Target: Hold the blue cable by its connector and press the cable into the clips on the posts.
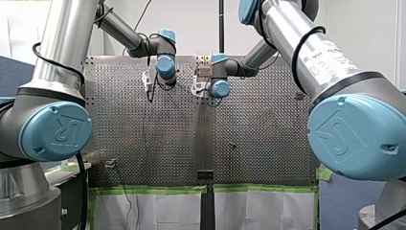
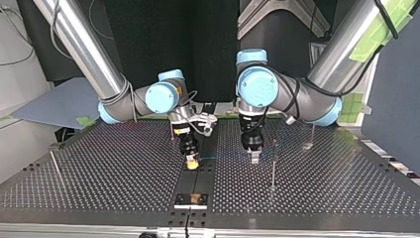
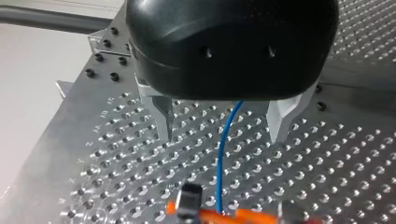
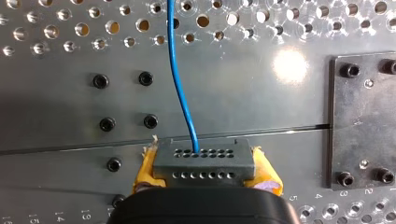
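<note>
- The right gripper (image 4: 205, 173) is clamped on the grey connector (image 4: 203, 158). Its yellow pads (image 4: 267, 177) press on the connector's two ends, and the hold looks square.
- The blue cable (image 4: 180, 79) leaves the connector's face and runs low over the table (image 2: 99, 188) toward the left gripper.
- The left gripper (image 3: 223, 136) hangs over that run with its metal fingers (image 3: 163, 116) spread wide. The cable passes between them and touches neither, so only the connector is held.
- In the top view the two grippers are close together near the table's middle. A tall post (image 2: 273, 166) stands just beside the left gripper, and another post (image 2: 53, 161) is well apart at that view's left.
- The clips on the posts are too small to make out. As far as can be judged, the cable is seated in none of them yet.
- Risk: the cable curves slackly between the open fingers. If the left gripper closes or shifts sideways carelessly, the cable could slip out of the gap and be missed.
- Risk: a hard pull toward a post could twist the connector in the pads or drag it free, because the pads grip only its ends.
- Risk: the grippers are near each other and near the tall post. A sideways sweep could knock the post or bring the two wrists together.
</note>
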Robot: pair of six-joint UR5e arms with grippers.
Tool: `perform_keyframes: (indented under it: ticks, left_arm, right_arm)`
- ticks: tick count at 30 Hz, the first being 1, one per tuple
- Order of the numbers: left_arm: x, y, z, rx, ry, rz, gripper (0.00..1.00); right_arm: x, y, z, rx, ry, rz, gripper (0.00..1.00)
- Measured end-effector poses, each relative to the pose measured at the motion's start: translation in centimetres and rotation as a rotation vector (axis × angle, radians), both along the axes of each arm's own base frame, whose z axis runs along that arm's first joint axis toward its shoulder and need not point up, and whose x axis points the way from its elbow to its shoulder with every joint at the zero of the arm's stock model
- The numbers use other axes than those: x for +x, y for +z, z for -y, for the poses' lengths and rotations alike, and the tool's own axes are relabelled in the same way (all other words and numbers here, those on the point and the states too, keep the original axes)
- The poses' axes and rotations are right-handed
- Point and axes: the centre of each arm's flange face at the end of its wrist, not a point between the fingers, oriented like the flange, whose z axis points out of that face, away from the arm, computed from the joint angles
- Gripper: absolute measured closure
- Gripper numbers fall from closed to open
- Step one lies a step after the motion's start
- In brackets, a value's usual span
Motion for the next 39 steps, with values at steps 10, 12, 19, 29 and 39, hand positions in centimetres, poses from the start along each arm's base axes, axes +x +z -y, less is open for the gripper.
perform_keyframes:
  ticks: [10, 12, 19, 29, 39]
  left_arm:
    - [0.9, -2.5, 0.0, 0.018, 0.019, -0.043, 0.0]
    - [1.2, -2.8, 0.1, 0.016, 0.021, -0.038, 0.0]
    - [1.5, -3.1, -0.1, 0.015, 0.052, -0.027, 0.0]
    - [1.6, -3.1, -0.5, 0.02, 0.064, -0.03, 0.0]
    - [2.2, -0.6, 0.5, 0.0, 0.057, 0.017, 0.0]
  right_arm:
    - [0.1, 0.0, -0.1, 0.0, 0.002, 0.0, 1.0]
    - [0.1, 0.0, -0.1, 0.0, 0.001, 0.0, 1.0]
    - [0.0, 0.0, 0.1, -0.002, -0.002, 0.0, 1.0]
    - [0.0, 0.0, 0.1, -0.001, -0.002, 0.001, 1.0]
    - [0.0, 0.0, 0.1, -0.001, -0.001, 0.0, 1.0]
